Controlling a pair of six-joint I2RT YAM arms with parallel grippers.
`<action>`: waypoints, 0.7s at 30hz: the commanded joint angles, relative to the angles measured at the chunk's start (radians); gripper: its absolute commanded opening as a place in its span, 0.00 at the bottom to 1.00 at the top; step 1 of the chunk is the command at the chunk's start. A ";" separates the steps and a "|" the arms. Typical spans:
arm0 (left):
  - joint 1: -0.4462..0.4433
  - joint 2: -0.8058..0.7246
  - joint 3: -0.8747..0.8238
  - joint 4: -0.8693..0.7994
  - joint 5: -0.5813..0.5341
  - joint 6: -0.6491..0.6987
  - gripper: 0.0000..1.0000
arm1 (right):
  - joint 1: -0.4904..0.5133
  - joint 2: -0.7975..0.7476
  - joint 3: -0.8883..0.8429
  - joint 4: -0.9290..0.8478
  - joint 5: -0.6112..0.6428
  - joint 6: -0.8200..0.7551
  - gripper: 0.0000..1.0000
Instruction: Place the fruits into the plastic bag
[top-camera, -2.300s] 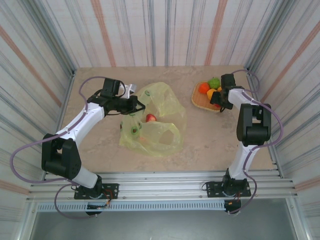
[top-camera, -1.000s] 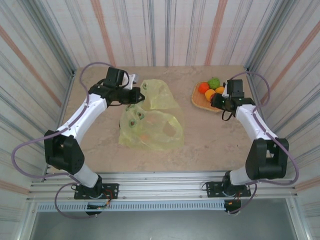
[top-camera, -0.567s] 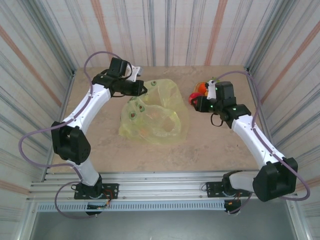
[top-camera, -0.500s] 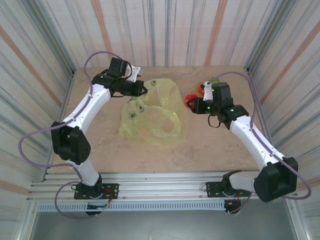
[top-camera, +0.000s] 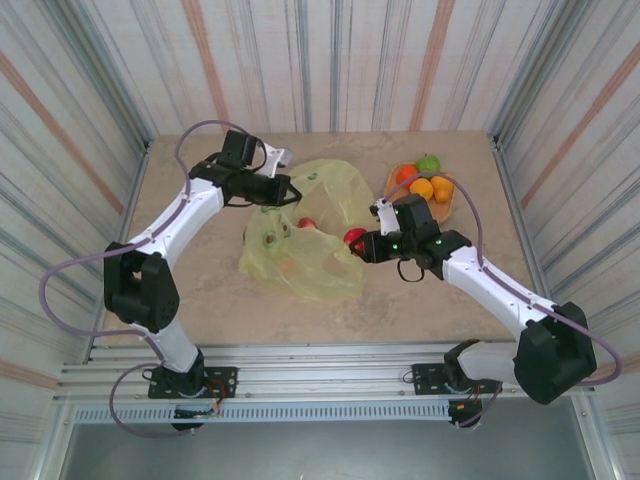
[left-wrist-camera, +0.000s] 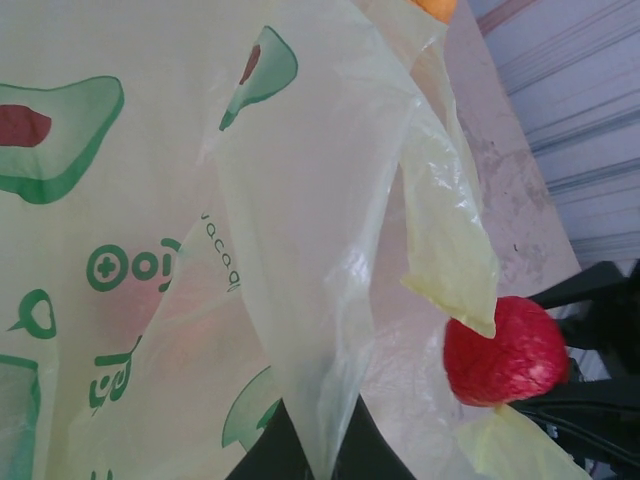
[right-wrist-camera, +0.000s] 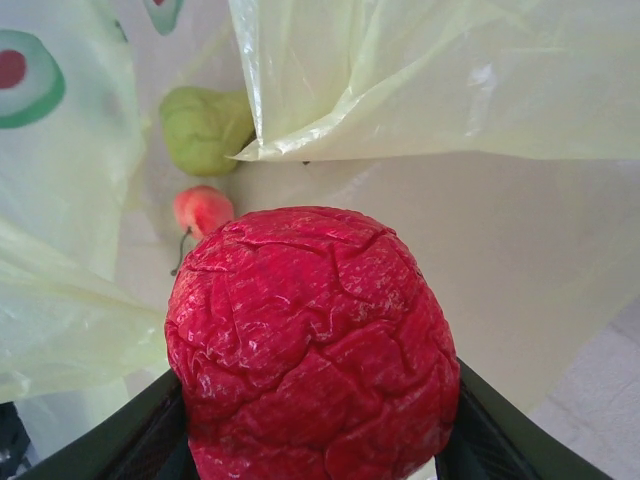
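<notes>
- Striped corrugated walls are enclosing a pale, stone-patterned bench (top-camera: 200, 290), and the plastic bag (top-camera: 320, 270) is lying crumpled at its middle.
- One edge of the bag is being pinched by the left gripper (top-camera: 287, 189), which is clamped tight on the thin film. The edge is being lifted, seemingly so that the mouth is being held open toward the right arm.
- A wrinkled red fruit (top-camera: 353, 238) is being gripped by the right gripper (top-camera: 360, 243), a finger on either side, right at that opening. Carrying it into the bag is judged to be the step in hand.
- Two pieces are being picked out inside the bag in the right wrist view: a green fruit (right-wrist-camera: 205, 128) and a small pinkish-red fruit (right-wrist-camera: 203, 210), lying just beside each other.
- Four more fruits (top-camera: 422, 187) are being counted on the woven tray (top-camera: 389, 192) at the far right, one green and three orange to red-orange.
- About eight fruits are being tallied in all: seemingly three bagged, one held, four waiting.
</notes>
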 joint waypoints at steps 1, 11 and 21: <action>-0.006 -0.049 -0.011 0.010 0.044 0.051 0.00 | 0.023 0.026 -0.030 0.090 -0.046 0.022 0.44; -0.006 -0.107 -0.020 -0.043 0.041 0.210 0.00 | 0.119 0.217 0.053 0.226 -0.081 0.033 0.43; -0.006 -0.111 -0.028 -0.056 0.013 0.249 0.00 | 0.156 0.307 0.103 0.343 0.036 0.056 0.43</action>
